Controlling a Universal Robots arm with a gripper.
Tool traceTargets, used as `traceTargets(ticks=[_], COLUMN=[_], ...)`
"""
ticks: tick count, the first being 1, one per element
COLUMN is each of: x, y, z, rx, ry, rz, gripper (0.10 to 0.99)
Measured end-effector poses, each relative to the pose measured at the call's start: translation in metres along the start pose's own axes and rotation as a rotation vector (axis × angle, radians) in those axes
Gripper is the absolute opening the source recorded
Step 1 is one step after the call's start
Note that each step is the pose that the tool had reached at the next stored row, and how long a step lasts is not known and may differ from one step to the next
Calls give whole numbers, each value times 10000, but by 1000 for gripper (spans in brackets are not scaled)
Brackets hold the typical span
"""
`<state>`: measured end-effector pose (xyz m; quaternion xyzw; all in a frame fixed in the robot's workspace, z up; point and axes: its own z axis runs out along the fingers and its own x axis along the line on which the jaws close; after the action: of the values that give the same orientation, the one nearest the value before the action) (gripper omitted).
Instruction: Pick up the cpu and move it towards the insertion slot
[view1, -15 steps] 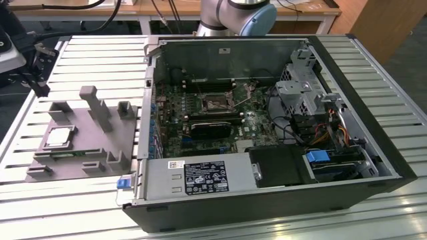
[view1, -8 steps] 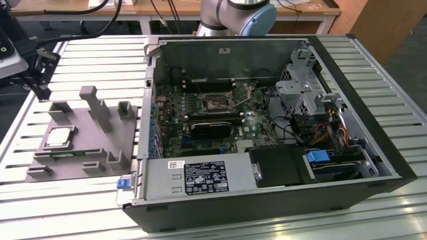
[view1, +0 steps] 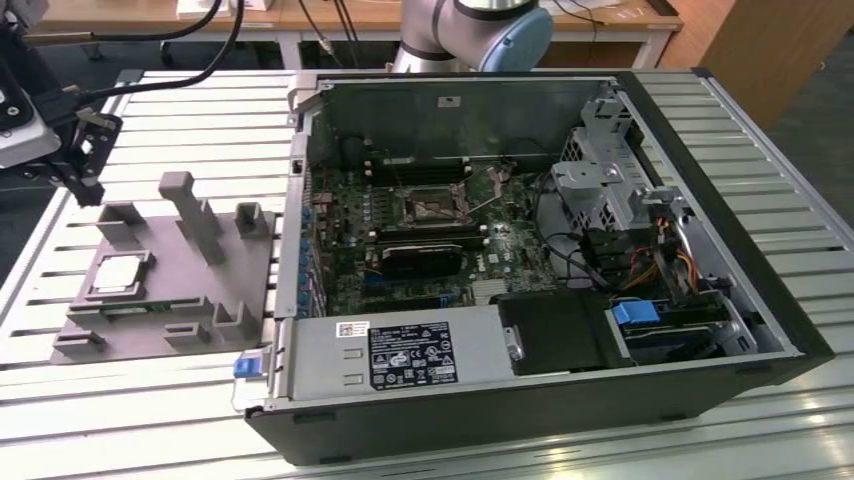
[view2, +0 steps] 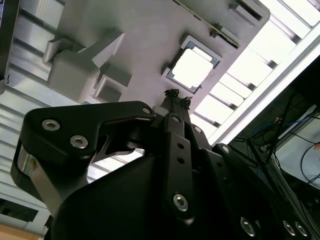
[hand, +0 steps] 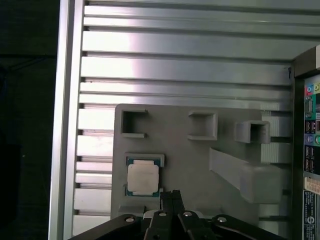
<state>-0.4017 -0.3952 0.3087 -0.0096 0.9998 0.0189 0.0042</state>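
The cpu (view1: 118, 272) lies flat in a pocket of the grey plastic tray (view1: 187, 285), on the exterior view's left. Its silvery top also shows in both wrist views (hand: 143, 178) (view2: 192, 67). My gripper (view1: 88, 190) hangs above the tray's far left corner, apart from the chip. Its black fingers (hand: 170, 196) are pressed together with nothing between them, their tips (view2: 176, 98) well above the cpu. The insertion slot (view1: 430, 207), a dark square socket in a shiny bracket, sits on the motherboard inside the open computer case.
Upright grey posts (view1: 183, 200) rise from the tray near the cpu. The open case wall (view1: 296, 200) stands between tray and motherboard. Drive cages and cables (view1: 627, 230) crowd the case's right side. A slatted metal table (hand: 185, 65) lies underneath.
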Motion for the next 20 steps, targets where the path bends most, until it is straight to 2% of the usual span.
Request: traceTargets(ticks=[20], x=[151], y=[-7], z=[252], rx=[1], ry=[-58], rz=[-4], gripper=[102])
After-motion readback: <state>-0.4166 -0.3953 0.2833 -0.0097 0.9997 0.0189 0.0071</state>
